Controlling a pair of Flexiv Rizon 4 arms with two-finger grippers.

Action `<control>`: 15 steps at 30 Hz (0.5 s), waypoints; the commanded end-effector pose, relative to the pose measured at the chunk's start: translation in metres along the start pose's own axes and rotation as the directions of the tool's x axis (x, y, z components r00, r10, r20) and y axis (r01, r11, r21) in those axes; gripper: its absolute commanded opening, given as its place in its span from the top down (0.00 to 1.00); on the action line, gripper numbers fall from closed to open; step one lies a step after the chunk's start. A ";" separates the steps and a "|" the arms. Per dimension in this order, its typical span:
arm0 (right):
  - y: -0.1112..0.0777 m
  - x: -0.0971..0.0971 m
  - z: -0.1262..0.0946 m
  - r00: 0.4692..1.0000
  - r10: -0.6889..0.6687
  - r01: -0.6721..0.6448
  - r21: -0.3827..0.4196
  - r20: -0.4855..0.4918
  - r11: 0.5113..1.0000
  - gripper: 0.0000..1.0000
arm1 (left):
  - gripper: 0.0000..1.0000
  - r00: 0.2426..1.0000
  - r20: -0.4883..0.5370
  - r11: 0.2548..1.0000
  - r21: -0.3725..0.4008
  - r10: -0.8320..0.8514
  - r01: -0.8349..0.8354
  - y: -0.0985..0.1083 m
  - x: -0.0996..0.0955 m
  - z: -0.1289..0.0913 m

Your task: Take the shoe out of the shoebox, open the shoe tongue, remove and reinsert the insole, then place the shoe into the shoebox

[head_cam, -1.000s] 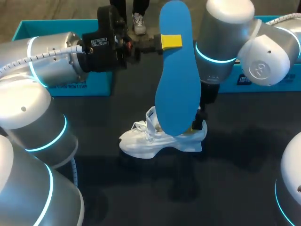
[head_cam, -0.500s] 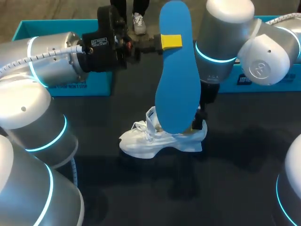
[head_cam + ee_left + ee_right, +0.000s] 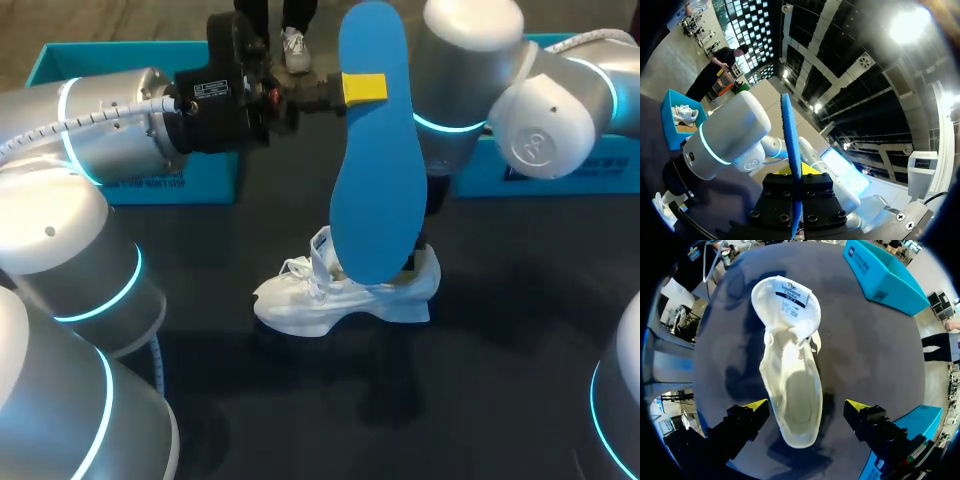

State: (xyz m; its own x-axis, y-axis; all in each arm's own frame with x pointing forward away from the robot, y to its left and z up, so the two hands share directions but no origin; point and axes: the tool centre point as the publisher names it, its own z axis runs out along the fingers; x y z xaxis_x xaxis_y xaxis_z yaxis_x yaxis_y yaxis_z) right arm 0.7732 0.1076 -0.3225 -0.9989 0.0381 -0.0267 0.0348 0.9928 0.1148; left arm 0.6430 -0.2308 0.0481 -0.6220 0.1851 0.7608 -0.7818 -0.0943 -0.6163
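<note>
Dim, dark bench (image 3: 520,360), soft shadow under shoe (image 3: 300,300); strong overhead glare in left wrist view, fisheye edges warped.

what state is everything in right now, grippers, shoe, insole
left gripper, shut on the insole
insole, out of the shoe, held upright in the air
shoe, on the table, tongue folded open, no insole inside
right gripper, open, a finger on each side of the shoe's heel, not touching
</note>
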 end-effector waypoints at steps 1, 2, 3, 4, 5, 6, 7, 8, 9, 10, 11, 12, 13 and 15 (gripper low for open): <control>0.019 -0.011 0.017 1.000 -0.014 0.014 0.034 -0.022 0.999 0.00 | 1.00 1.000 0.000 1.000 0.003 0.000 0.000 0.001 0.000 0.000; 0.021 -0.012 0.019 1.000 -0.018 0.019 0.029 -0.023 0.999 0.00 | 1.00 1.000 0.000 1.000 0.003 0.000 0.000 0.001 0.000 0.000; 0.024 -0.013 0.021 0.999 -0.022 0.023 0.030 -0.025 0.999 0.00 | 1.00 1.000 0.000 1.000 0.003 0.000 0.000 0.001 0.000 0.000; 0.027 -0.013 0.024 0.999 -0.027 0.028 0.040 -0.028 0.999 0.00 | 1.00 1.000 0.000 1.000 0.003 0.000 0.000 0.001 0.000 0.000; 0.030 -0.013 0.026 0.999 -0.029 0.030 0.044 -0.027 0.999 0.00 | 1.00 1.000 0.000 1.000 0.003 0.000 0.000 0.001 0.000 0.000; 0.032 -0.014 0.029 0.999 -0.032 0.033 0.046 -0.029 0.998 0.00 | 1.00 1.000 0.000 1.000 0.003 0.000 0.000 0.001 0.000 0.000; 0.034 -0.014 0.031 0.999 -0.033 0.034 0.047 -0.030 0.998 0.00 | 1.00 1.000 0.000 1.000 0.003 0.000 0.000 0.001 0.000 0.000; 0.035 -0.015 0.034 0.999 -0.036 0.037 0.055 -0.033 0.998 0.00 | 1.00 1.000 0.000 1.000 0.003 0.000 0.000 0.001 0.000 0.000; 0.035 -0.016 0.037 0.999 -0.036 0.038 0.058 -0.036 0.998 0.00 | 1.00 1.000 0.000 1.000 0.003 0.000 0.000 0.001 0.000 0.000; 0.034 -0.016 0.040 0.999 -0.032 0.034 0.052 -0.038 0.998 0.00 | 1.00 1.000 0.000 1.000 0.003 0.000 0.000 0.001 0.000 0.000; 0.033 -0.016 0.043 0.999 -0.029 0.032 0.054 -0.041 0.998 0.00 | 1.00 1.000 0.000 1.000 0.003 0.000 0.000 0.001 0.000 0.000; 0.032 -0.017 0.045 0.999 -0.026 0.029 0.068 -0.043 0.997 0.00 | 1.00 1.000 0.000 1.000 0.003 0.000 0.000 0.001 0.000 0.000; 0.031 -0.017 0.048 0.999 -0.023 0.026 0.072 -0.044 0.997 0.00 | 1.00 1.000 0.000 1.000 0.003 0.000 0.000 0.001 0.000 0.000; 0.026 -0.017 0.050 0.999 -0.012 0.015 0.070 -0.046 0.997 0.00 | 1.00 1.000 0.000 1.000 0.003 0.000 0.000 0.001 0.000 0.000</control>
State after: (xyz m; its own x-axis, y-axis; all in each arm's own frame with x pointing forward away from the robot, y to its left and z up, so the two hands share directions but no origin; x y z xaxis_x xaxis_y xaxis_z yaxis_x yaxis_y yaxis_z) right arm 0.7893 0.1351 -0.3614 -0.9998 0.0178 0.0128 0.0185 0.9983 0.0554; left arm 0.6430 -0.2308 0.0481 -0.6220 0.1850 0.7609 -0.7819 -0.0943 -0.6162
